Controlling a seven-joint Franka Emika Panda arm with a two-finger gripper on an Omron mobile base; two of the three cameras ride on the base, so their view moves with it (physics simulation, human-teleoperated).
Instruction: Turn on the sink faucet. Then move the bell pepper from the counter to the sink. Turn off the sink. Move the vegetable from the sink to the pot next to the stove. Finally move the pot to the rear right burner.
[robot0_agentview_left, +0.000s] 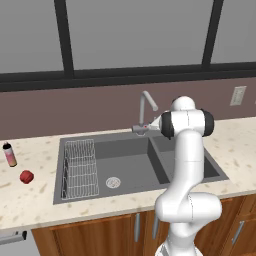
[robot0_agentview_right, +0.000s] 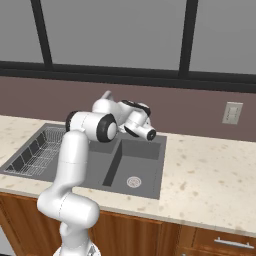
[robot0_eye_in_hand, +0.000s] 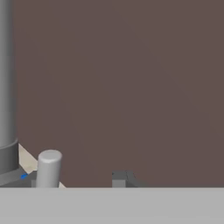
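One end effector (robot0_eye_in_hand: 119, 178), jaw state unclear, sat beside tall grey metal faucet (robot0_agentview_left: 145, 112); lever stub (robot0_eye_in_hand: 48, 168) at nine o'clock.

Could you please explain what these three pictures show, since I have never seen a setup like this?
A white robot arm stands at a kitchen counter in a computer-rendered scene. Two pictures look over the arm from behind, left and right; the third looks out from its hand. The hand reaches toward the faucet behind the sink, whose lever shows in the hand picture. A red bell pepper and a bottle sit on the counter, left of the sink. Nothing appears to be held.
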